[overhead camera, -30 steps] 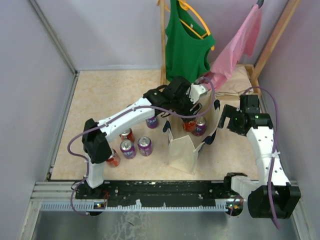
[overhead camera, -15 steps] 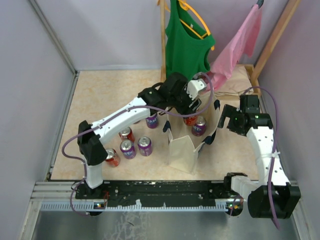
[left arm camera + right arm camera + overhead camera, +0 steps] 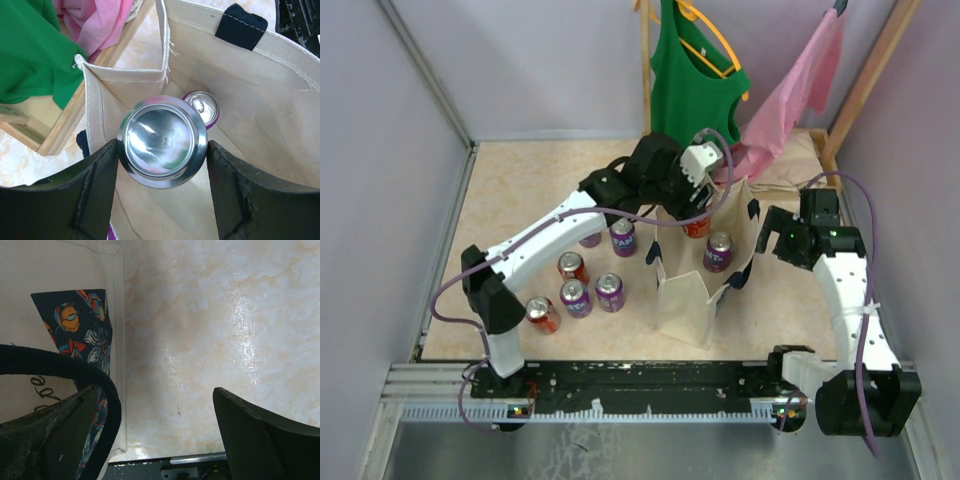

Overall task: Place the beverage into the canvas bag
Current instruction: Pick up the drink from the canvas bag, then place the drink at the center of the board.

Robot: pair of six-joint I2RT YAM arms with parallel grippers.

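Observation:
The canvas bag (image 3: 692, 296) stands open on the table, cream with navy handles. My left gripper (image 3: 700, 205) hangs over its mouth, shut on a beverage can (image 3: 697, 229). In the left wrist view both fingers (image 3: 102, 180) press the can's (image 3: 162, 137) sides, and its silver end faces the camera. Below it a purple can (image 3: 204, 106) stands upright on the bag's (image 3: 260, 100) floor. My right gripper (image 3: 766, 243) is open at the bag's right side. In the right wrist view a navy handle strap (image 3: 75, 371) curves over its left finger, and only table shows between the jaws of the right gripper (image 3: 155, 392).
Several loose cans (image 3: 576, 297) stand on the table left of the bag. A green tank top (image 3: 692, 95) and a pink garment (image 3: 792, 92) hang on a wooden rack (image 3: 645, 90) just behind the bag. Grey walls close in both sides.
My left arm has pulled up and toward the back with the can still between its fingers. The right arm and the bag have stayed put.

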